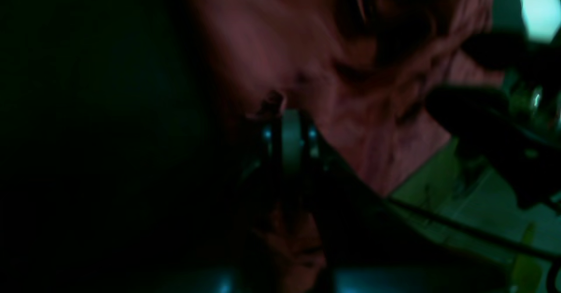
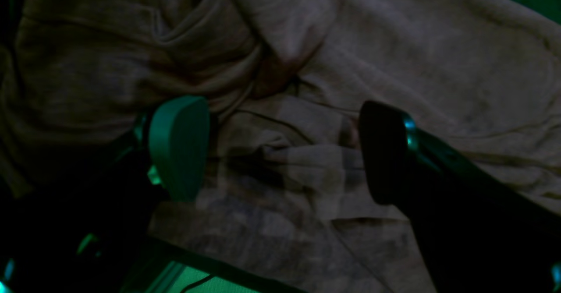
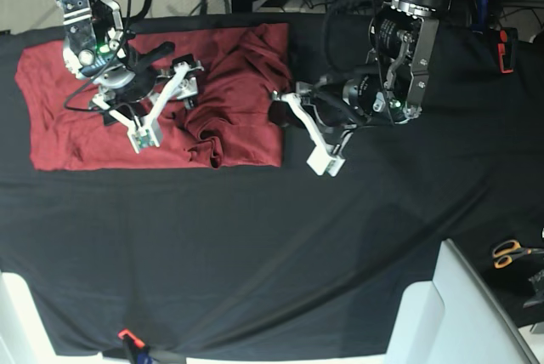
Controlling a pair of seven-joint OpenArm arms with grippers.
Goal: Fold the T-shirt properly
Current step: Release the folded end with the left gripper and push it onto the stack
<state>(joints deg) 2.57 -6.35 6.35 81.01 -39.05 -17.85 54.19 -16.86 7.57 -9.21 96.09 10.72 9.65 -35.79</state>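
The T-shirt (image 3: 127, 117), a plain brick-red cloth, lies spread on the black-covered surface (image 3: 272, 245) toward the far left of the base view, its left part fairly flat and its right part rumpled into folds and ridges, with one flap turned back near the far edge. The right pincer (image 3: 166, 100) hangs over the middle of the shirt with its white fingers spread wide; in the right wrist view its two pads, one green (image 2: 179, 146) and one dark (image 2: 381, 153), stand well apart above wrinkled fabric (image 2: 307, 87) and grip nothing. The left pincer (image 3: 285, 109) sits at the shirt's right edge, about halfway along that edge in the base view. In the left wrist view, which is dark and blurred, its fingers are pressed together (image 1: 287, 128) and a small tuck of the red fabric (image 1: 372, 109) rises right at their tips, so it appears to be pinching the edge of the shirt, with the cloth drawn into creases running away from that point. The arm behind it reaches in from the right across bare black cloth. At the far right edge of the surface lies a pair of orange-handled scissors (image 3: 510, 253), well apart from the shirt, and a pale grey slab (image 3: 450, 313) juts in at the near right corner.
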